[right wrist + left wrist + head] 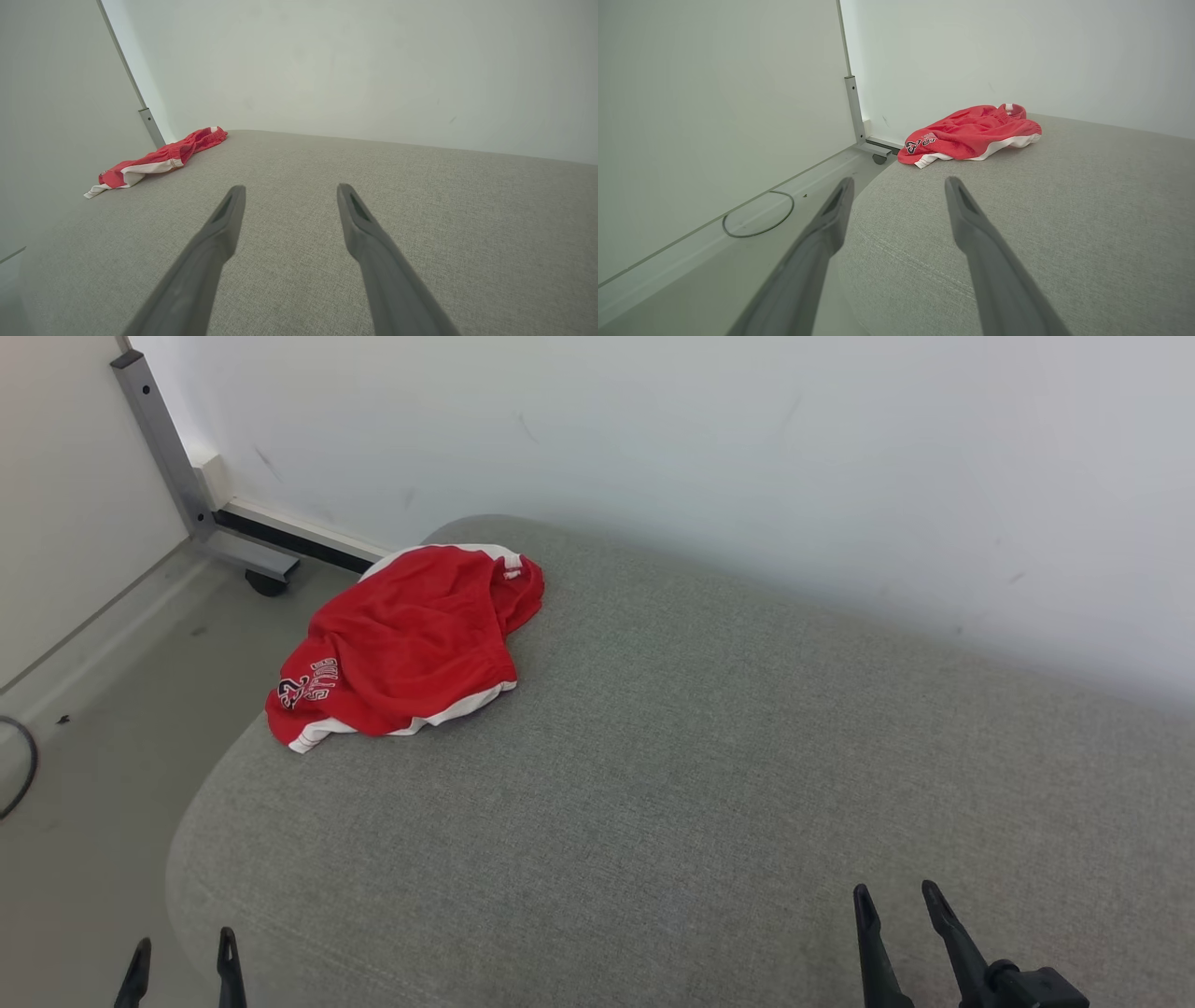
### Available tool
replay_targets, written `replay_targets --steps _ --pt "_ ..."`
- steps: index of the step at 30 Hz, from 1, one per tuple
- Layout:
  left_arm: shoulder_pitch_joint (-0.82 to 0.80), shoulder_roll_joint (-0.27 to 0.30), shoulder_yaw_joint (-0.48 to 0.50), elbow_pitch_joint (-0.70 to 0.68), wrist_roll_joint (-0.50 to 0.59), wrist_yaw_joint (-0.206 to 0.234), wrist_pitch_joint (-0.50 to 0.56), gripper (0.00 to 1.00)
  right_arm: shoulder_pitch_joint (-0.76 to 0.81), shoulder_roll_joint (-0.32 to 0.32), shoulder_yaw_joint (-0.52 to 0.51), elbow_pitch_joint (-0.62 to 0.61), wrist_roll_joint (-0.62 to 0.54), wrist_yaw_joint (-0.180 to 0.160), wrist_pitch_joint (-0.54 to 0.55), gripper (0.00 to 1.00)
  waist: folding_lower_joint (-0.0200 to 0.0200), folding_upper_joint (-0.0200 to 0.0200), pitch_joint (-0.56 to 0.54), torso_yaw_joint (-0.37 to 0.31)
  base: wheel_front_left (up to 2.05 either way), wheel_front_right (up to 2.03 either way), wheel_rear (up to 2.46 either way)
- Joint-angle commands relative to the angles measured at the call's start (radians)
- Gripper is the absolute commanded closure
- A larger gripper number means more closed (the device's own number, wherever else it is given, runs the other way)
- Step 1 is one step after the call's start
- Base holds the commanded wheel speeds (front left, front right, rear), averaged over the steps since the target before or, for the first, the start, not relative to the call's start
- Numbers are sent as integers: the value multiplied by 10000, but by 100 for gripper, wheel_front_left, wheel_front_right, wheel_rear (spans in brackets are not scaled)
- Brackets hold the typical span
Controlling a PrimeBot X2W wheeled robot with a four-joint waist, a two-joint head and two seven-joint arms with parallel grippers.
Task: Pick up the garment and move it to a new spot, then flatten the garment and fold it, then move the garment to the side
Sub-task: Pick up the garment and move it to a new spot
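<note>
Gray cushion (653, 756) has crumpled red shorts (401, 644) lying at its far left corner. Both the left gripper (184, 939) and the right gripper (894, 890) are spread wide, holding nothing.

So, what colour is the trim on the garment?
White; the trim edges the red garment, clearest in the head view.

even, soft, bright light; faint shadow along wall base; wrist views wide-angle, near fingers blurred.

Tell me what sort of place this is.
Probably a bare indoor test room: a grey upholstered seat against a plain white wall, with a wheeled metal frame beside it.
</note>
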Motion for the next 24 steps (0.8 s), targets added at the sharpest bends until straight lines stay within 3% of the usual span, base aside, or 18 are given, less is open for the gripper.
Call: replay_targets --steps 1,12,24 --pt "12 22 3 -28 -59 36 -4 0 -16 31 17 -1 -43 -26 -41 0 0 -1 58 39 0 0 0" --pt "-199 77 11 46 -193 147 15 0 -176 31 91 -21 -101 -27 -41 0 0 -1 261 49 0 0 0" --pt "-2233 515 -1 534 -518 -38 130 0 -590 29 -22 -317 -609 -27 -41 0 0 -1 1120 -905 0 0 0"
